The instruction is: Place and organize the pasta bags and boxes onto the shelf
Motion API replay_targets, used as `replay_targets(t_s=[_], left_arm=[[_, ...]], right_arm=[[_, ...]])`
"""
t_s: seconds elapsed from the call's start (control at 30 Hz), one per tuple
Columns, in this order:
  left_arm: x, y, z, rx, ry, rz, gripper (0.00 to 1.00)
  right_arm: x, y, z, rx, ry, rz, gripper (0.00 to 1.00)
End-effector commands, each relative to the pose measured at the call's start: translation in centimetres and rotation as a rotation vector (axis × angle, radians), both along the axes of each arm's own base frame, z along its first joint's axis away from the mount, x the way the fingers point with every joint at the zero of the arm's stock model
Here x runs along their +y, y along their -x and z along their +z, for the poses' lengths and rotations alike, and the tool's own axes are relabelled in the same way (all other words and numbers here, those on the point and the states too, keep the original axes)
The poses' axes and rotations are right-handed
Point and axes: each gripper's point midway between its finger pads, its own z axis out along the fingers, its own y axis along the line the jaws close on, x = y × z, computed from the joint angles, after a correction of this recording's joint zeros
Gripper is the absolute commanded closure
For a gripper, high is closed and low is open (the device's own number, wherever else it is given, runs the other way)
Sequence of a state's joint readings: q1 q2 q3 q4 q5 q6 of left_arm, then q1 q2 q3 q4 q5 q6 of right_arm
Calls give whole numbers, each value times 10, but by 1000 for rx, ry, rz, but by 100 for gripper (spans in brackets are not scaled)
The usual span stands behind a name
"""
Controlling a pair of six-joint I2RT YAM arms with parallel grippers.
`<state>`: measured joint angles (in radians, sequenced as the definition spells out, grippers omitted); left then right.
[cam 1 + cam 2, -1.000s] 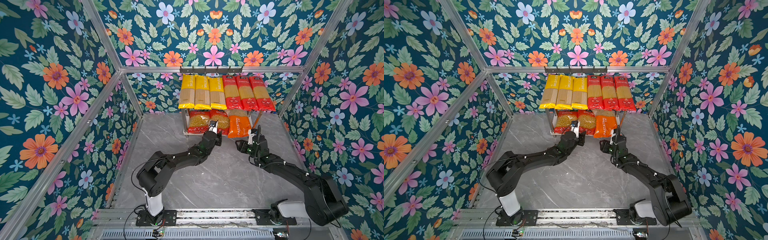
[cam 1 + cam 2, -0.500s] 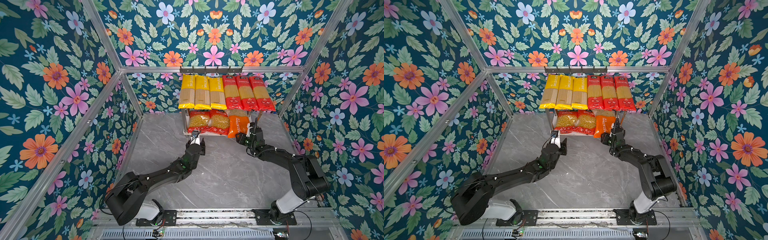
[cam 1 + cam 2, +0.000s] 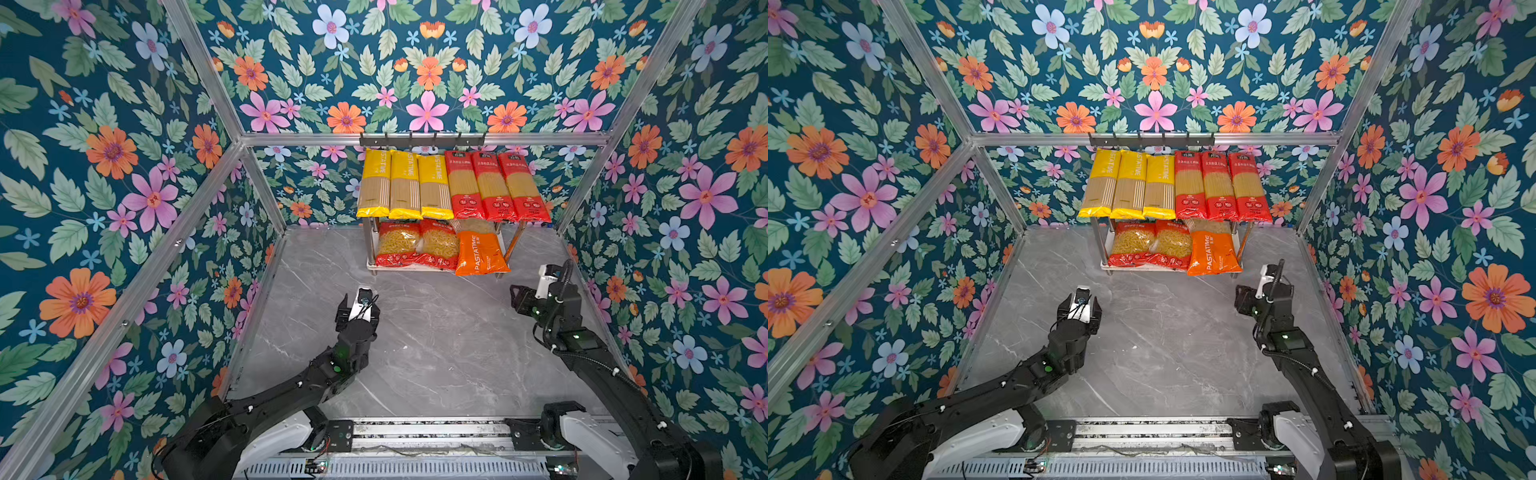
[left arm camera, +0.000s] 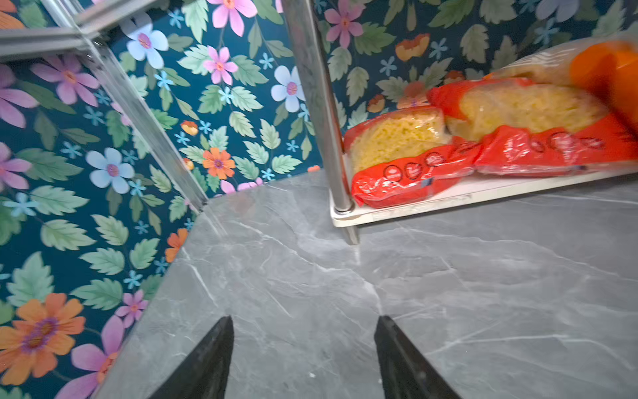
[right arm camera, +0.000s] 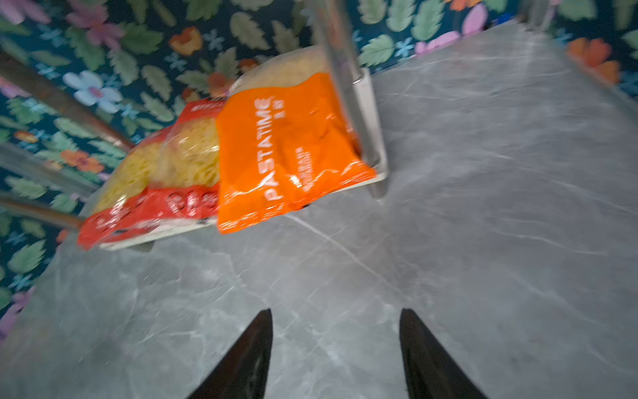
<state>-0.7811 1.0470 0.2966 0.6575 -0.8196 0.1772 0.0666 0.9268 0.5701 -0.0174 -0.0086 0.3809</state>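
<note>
Around shelf [image 3: 368, 243], marble tabletop [image 3: 436, 357], floral walls [image 3: 124, 187]

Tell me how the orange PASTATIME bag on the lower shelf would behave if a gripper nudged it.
The orange bag would probably flex rather than move stiffly: its film is wrinkled and loose pasta shows through the clear top. Its front edge overhangs the lower board, so an outward pull may tip it off.

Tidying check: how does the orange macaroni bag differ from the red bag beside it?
The orange bag is mostly opaque with PASTATIME lettering; the red bag has a clear window showing pasta. The orange bag overhangs the lower board; the red bag barely does. Both lie on it.
</note>
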Motion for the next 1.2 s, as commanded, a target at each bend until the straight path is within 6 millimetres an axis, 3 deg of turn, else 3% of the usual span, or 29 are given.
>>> replay_targets(t_s=[0.0, 0.1, 0.23, 0.37, 0.57, 0.67, 0.77, 0.87, 0.97, 1.0, 1.07, 1.13, 1.17], left_arm=[[41, -1, 27, -156, 32, 186, 31], [72, -12, 11, -142, 75, 282, 31], [91, -20, -2, -136, 59, 322, 31], [115, -27, -16, -174, 172, 301, 29], [101, -61, -45, -99, 120, 134, 27], [122, -55, -47, -116, 187, 217, 25], [124, -59, -46, -131, 213, 184, 25], [124, -63, -51, -95, 220, 179, 25], [126, -70, -57, -57, 233, 169, 25], [127, -72, -59, -54, 245, 164, 25], [135, -78, -61, -79, 248, 188, 24], [137, -79, -72, -5, 266, 210, 24], [137, -82, -68, -28, 271, 207, 24]], right_arm=[[-25, 6, -8, 9, 105, -87, 39], [-46, 6, -12, -37, 201, -176, 36], [-66, 8, -23, -73, 279, -271, 35], [-73, 0, -36, -103, 299, -308, 35], [-71, -17, -56, -116, 336, -281, 34], [-69, -23, -58, -144, 360, -258, 32], [-72, -27, -62, -198, 350, -264, 26], [-58, -33, -73, -154, 346, -169, 26], [-59, -40, -77, -203, 369, -171, 22], [-58, -36, -86, -144, 350, -158, 22], [-61, -40, -78, -179, 340, -172, 22], [-61, -38, -87, -123, 335, -169, 22], [-61, -39, -84, -134, 329, -171, 20]])
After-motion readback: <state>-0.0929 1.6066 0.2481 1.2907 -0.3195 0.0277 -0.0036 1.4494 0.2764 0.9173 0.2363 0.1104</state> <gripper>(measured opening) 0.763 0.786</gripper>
